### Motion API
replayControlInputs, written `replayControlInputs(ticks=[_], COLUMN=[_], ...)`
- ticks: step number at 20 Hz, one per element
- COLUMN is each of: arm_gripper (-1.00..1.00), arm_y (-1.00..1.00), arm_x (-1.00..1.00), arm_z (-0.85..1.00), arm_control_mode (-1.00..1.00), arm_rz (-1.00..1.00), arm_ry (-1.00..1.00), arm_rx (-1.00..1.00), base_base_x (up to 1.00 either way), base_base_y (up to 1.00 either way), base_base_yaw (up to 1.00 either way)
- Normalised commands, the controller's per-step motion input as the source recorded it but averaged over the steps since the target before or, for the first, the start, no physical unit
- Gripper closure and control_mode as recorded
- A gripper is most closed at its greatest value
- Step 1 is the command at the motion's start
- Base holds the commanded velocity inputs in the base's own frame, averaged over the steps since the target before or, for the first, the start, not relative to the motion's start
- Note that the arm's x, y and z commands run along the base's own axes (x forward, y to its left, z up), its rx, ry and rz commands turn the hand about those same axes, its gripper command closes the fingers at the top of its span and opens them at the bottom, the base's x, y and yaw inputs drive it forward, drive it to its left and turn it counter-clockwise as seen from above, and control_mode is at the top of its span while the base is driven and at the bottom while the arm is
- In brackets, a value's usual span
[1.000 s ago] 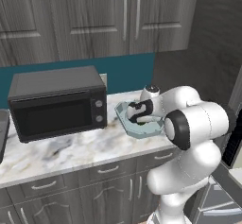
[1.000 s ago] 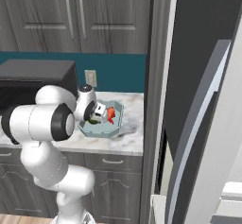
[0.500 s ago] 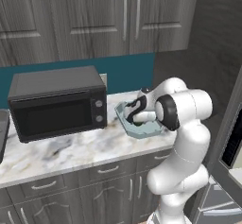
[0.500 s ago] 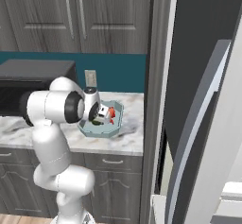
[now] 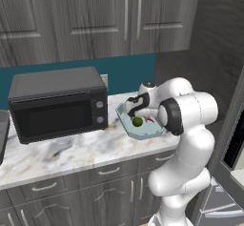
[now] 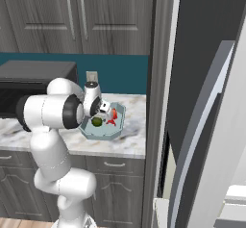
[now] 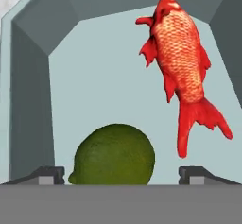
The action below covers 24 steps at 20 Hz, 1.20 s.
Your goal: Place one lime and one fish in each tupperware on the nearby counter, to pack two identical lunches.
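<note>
While gripper (image 7: 121, 173) stands wide | teal tupperware (image 7: 28, 100): one lime (image 7: 113, 154), one red fish (image 7: 182, 67)

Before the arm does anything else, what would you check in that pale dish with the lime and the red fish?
1. Lime inside the pale teal tupperware: ok, it rests on the floor of the dish.
2. Red fish in the same dish: ok, it lies beside the lime, apart from it.
3. Gripper let go of the lime: ok, the fingertips stand wide on either side of it, apparently not pressing it.
4. Tupperware sits fully on the counter: ok, near the microwave.
5. Lime at rest and not rolling: cannot tell from one moment.
6. Second lunch packed: cannot tell.
</note>
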Motion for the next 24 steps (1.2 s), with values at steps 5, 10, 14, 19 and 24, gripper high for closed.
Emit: replayControlInputs(ticks=[5, 10, 14, 19, 24], arm_gripper=[-1.00, -1.00, -1.00, -1.00, -1.00], arm_y=[0.00, -0.27, -0.28, -0.03, 0.00], arm_x=[-0.11, -0.98, -1.00, -1.00, -1.00], arm_z=[0.32, 0.28, 0.41, 0.89, 0.89], arm_control_mode=[-1.00, -1.00, -1.00, -1.00, -1.00], arm_rz=[-0.04, -0.05, -0.01, 0.00, 0.01], arm_ry=[0.02, 0.00, -0.02, -0.01, -0.11], arm_rx=[0.00, 0.00, 0.00, 0.00, -0.02], base_base_x=[0.00, 0.00, 0.00, 0.00, 0.00], base_base_y=[0.00, 0.00, 0.00, 0.00, 0.00], base_base_yaw=[0.00, 0.00, 0.00, 0.00, 0.00])
